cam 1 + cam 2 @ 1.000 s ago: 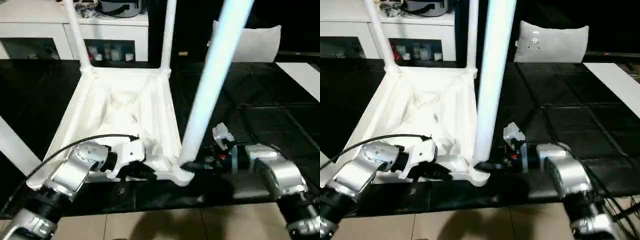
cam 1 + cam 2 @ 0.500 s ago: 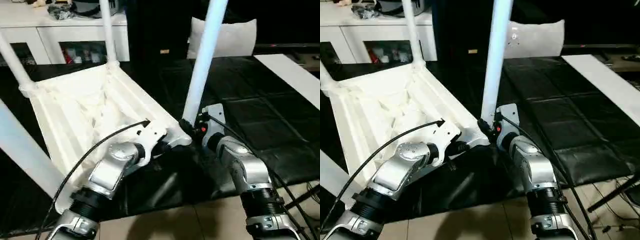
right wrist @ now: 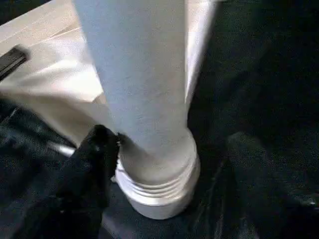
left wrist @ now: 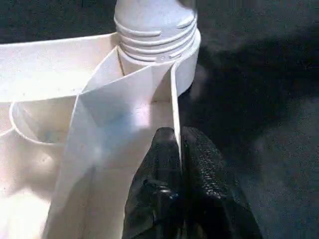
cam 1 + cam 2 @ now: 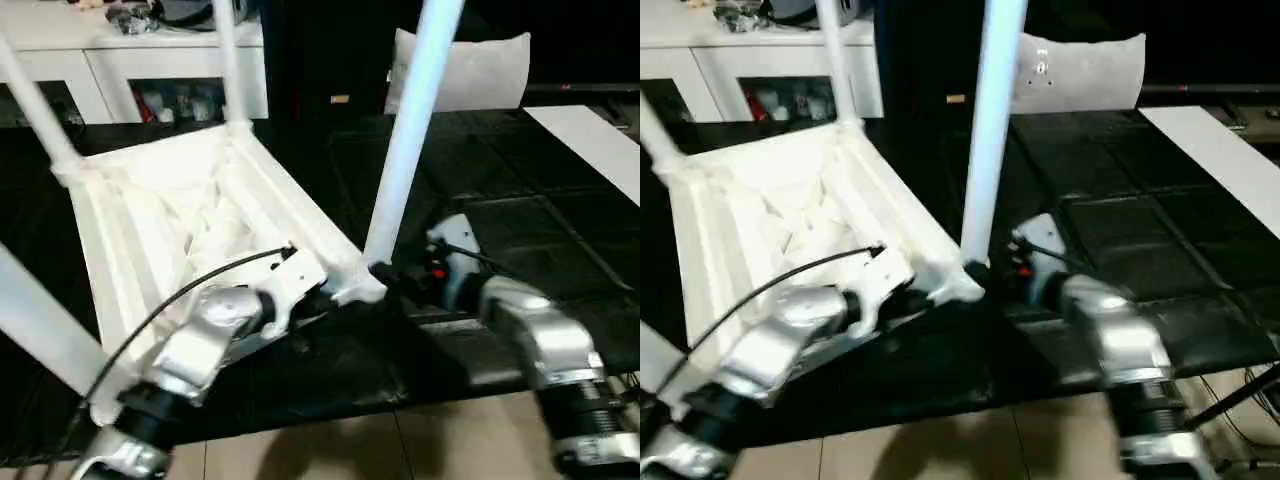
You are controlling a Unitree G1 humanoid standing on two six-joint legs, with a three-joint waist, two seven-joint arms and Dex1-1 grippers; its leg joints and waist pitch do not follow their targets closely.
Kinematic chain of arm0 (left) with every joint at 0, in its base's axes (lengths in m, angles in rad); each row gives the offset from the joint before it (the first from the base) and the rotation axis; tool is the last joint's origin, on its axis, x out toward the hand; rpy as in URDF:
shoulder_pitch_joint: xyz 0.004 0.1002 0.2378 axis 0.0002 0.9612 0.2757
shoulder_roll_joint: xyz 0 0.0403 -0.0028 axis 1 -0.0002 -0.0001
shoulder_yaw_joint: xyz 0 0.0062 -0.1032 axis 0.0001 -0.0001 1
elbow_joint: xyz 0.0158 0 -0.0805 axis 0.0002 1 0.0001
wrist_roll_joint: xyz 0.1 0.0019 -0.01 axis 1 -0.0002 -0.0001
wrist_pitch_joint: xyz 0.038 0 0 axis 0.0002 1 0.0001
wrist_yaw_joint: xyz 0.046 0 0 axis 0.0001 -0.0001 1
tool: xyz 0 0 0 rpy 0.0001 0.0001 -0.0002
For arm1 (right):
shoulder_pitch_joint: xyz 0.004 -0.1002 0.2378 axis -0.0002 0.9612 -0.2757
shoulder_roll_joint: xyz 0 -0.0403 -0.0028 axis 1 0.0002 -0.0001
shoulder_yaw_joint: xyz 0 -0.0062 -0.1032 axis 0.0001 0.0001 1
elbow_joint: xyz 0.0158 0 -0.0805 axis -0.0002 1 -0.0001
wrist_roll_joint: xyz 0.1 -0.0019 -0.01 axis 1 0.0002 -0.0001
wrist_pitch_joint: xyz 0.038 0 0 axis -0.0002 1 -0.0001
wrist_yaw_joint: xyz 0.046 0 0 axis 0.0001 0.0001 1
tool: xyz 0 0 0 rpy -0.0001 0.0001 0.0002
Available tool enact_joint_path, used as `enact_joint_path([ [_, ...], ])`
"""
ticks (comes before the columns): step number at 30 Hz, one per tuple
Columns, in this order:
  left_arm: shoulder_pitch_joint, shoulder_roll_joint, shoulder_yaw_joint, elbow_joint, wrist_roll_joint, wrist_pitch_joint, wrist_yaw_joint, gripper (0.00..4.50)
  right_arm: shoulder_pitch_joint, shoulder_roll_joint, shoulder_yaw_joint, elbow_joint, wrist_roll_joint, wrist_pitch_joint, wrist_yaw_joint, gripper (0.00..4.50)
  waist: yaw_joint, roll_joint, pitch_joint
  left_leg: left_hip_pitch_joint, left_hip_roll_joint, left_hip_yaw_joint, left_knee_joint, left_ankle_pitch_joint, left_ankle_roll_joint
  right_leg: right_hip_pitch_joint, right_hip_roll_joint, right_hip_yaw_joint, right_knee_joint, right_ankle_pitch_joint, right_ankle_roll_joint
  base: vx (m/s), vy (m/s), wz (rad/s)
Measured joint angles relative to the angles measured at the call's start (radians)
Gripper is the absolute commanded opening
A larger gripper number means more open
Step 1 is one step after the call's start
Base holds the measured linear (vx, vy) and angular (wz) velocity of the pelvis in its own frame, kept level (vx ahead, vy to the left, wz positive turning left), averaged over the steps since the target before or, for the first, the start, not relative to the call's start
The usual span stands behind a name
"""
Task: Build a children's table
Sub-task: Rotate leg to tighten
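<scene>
table top: the children's table lies upside down on the black-covered work table, ribbed underside facing up, with legs standing up from its corner sockets.
left gripper: the left gripper has its two black fingers pressed together, clamped on the thin rim wall of the table top, just beside the near corner socket.
near leg: the leg stands upright in that socket, threaded collar visible.
right gripper: the right gripper sits at the leg's base; one finger touches the collar, its jaws spread apart around it.
background: white cabinet and pillow behind.
</scene>
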State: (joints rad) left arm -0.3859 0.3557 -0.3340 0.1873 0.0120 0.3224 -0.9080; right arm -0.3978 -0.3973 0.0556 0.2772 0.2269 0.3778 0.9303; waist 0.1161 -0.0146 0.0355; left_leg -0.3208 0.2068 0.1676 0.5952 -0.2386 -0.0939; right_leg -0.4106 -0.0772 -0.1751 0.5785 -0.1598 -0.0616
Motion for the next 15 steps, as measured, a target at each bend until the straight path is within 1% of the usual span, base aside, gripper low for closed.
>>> enact_joint_path([
  [1,0.003,0.025,-0.004,0.0,-0.009,-0.021,-0.037,0.0,0.0,-0.017,0.004,0.0,0.008,-0.003,0.045,3.91,0.001,0.0,0.0,0.001,0.0,0.0,0.0,0.0,0.0,0.001,0.0,0.0,0.0,0.0,0.0,0.0,0.0,0.0],
  [3,0.005,0.07,-0.018,-0.004,-0.013,-0.056,-0.105,0.0,-0.001,-0.04,0.023,0.001,0.023,-0.014,0.133,3.91,0.012,-0.001,0.0,0.002,0.0,0.0,0.001,0.0,0.0,0.002,0.0,0.0,0.0,0.0,0.0,0.0,0.0,0.0],
  [5,0.005,0.112,-0.034,-0.008,-0.016,-0.098,-0.169,0.0,-0.001,-0.054,0.055,0.001,0.038,-0.032,0.216,3.91,0.024,-0.002,0.0,0.003,0.0,0.0,0.001,0.0,0.0,0.003,-0.001,0.0,0.0,0.0,0.0,0.0,0.0,0.0],
  [6,0.005,0.12,-0.038,-0.008,-0.016,-0.114,-0.19,0.0,-0.001,-0.058,0.065,0.001,0.04,-0.043,0.241,3.91,0.029,-0.002,0.0,0.003,0.0,0.0,0.001,0.0,0.0,0.003,-0.001,0.0,0.0,0.0,0.0,0.0,0.0,0.0],
  [8,0.005,0.138,-0.05,-0.008,-0.016,-0.144,-0.224,0.0,-0.001,-0.059,0.079,0.002,0.042,-0.068,0.286,3.64,0.037,-0.005,0.0,0.003,0.0,0.0,0.001,0.0,0.0,0.004,-0.001,0.0,0.0,0.0,0.0,0.0,0.0,0.0],
  [9,0.005,0.141,-0.054,-0.008,-0.017,-0.152,-0.235,0.0,-0.001,-0.061,0.082,0.003,0.043,-0.074,0.302,3.64,0.039,-0.005,0.0,0.003,0.0,0.0,0.002,0.0,0.0,0.004,-0.002,0.0,0.0,0.0,0.0,0.0,0.0,0.0],
  [10,0.005,0.149,-0.058,-0.008,-0.019,-0.163,-0.251,0.0,-0.002,-0.067,0.092,0.003,0.051,-0.076,0.333,3.53,0.04,-0.005,0.0,0.004,0.0,0.001,0.002,-0.001,0.0,0.004,-0.002,0.0,0.0,0.0,0.0,0.0,0.0,0.0],
  [12,0.005,0.164,-0.061,-0.008,-0.031,-0.176,-0.29,0.0,-0.002,-0.079,0.11,0.003,0.068,-0.07,0.397,3.32,0.042,-0.008,0.0,0.004,0.0,0.001,0.002,-0.001,0.0,0.005,-0.002,0.0,0.0,0.0,0.0,0.0,0.0,0.0],
  [15,0.004,0.17,-0.069,-0.008,-0.039,-0.184,-0.318,0.0,-0.002,-0.086,0.121,0.002,0.093,-0.052,0.46,3.08,0.05,-0.009,0.0,0.004,0.0,0.001,0.002,0.0,0.0,0.005,-0.002,0.0,0.0,0.0,0.0,0.0,0.0,0.0],
])
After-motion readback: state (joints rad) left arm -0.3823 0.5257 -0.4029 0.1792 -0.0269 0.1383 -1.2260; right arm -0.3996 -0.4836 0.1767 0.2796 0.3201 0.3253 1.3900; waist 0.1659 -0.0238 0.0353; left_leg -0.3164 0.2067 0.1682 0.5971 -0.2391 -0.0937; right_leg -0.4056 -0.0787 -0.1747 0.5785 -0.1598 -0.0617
